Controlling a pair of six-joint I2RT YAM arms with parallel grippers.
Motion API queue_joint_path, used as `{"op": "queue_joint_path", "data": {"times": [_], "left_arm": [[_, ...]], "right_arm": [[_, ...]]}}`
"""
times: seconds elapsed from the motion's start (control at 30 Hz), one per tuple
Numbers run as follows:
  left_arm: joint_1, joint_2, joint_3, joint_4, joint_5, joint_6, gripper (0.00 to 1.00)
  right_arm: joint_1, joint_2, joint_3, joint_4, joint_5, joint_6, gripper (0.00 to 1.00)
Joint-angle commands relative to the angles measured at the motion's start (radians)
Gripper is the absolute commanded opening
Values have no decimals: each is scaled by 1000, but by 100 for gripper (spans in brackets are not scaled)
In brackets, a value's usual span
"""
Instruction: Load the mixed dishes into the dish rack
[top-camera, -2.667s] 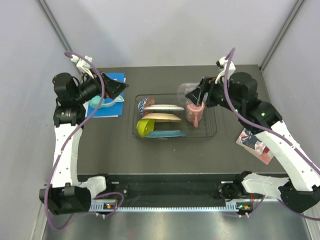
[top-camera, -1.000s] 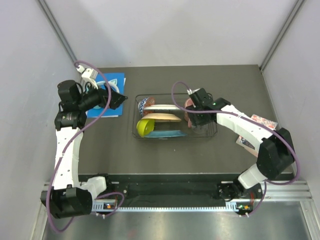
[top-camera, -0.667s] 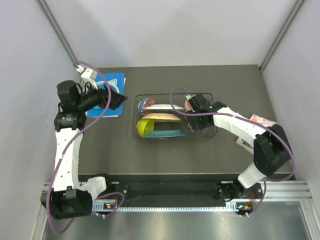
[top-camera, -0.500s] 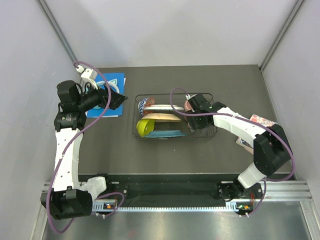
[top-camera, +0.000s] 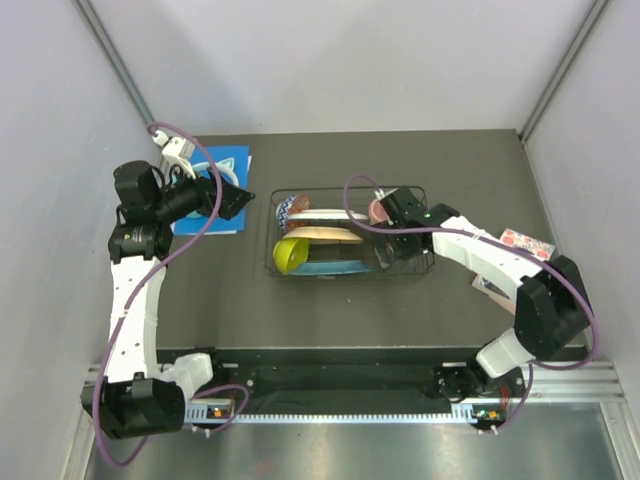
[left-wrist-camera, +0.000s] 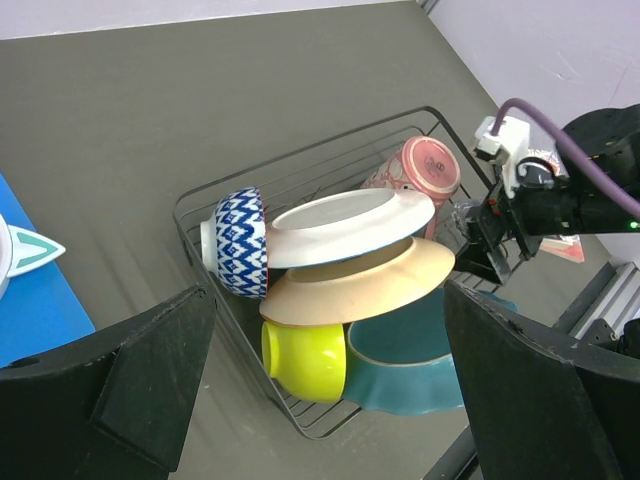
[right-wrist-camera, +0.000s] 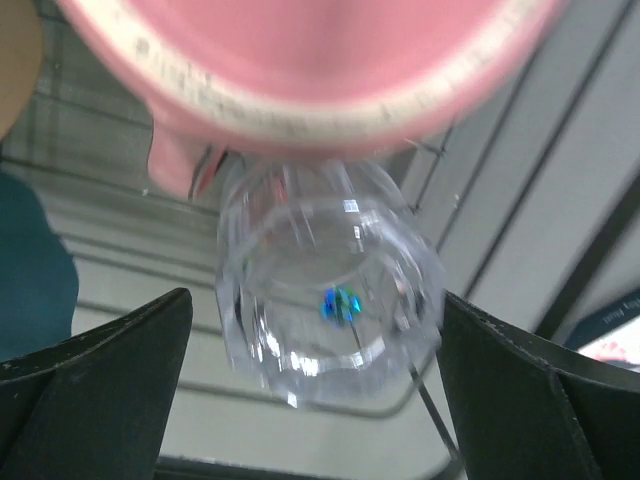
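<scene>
The black wire dish rack (top-camera: 420, 190) holds a blue-and-white patterned bowl (left-wrist-camera: 240, 245), a white plate (left-wrist-camera: 345, 225), a cream plate (left-wrist-camera: 360, 285), a lime-green bowl (left-wrist-camera: 305, 358), a teal scalloped plate (left-wrist-camera: 420, 360) and a pink mug (left-wrist-camera: 425, 170). My right gripper (top-camera: 388, 252) is low in the rack's right end beside the mug. In the right wrist view its jaws (right-wrist-camera: 315, 298) stand wide apart, with the small clear glass (right-wrist-camera: 330, 310) just beyond them, under the pink mug (right-wrist-camera: 300, 60). My left gripper (top-camera: 243, 198) hovers open and empty left of the rack.
A blue card (top-camera: 228, 160) with teal headphones (left-wrist-camera: 20, 250) lies at the back left under my left arm. A printed card (top-camera: 515, 245) lies right of the rack. Grey walls close in the table on three sides.
My right arm came down from above the rack with the glass to the rack's right end, then shifted slightly right. My left arm pulled back a little early on, then stayed still.
</scene>
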Motion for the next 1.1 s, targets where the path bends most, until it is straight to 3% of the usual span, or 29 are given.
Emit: {"op": "queue_joint_path", "data": {"times": [0.0,0.3,0.53,0.67,1.07], "left_arm": [[4,-17,21,48,22,2,99],[4,-14,32,-31,-13,65,99],[4,-69,-2,-161,-114,215,99],[4,-133,-33,-221,-156,293,99],[6,-261,-123,-256,-234,255,99]], "right_arm": [[0,-106,60,-67,-18,2,100],[3,-291,217,-248,-12,17,100],[3,-536,151,-133,5,51,100],[3,-567,135,-142,6,66,100],[3,-659,119,-107,-4,55,99]]}}
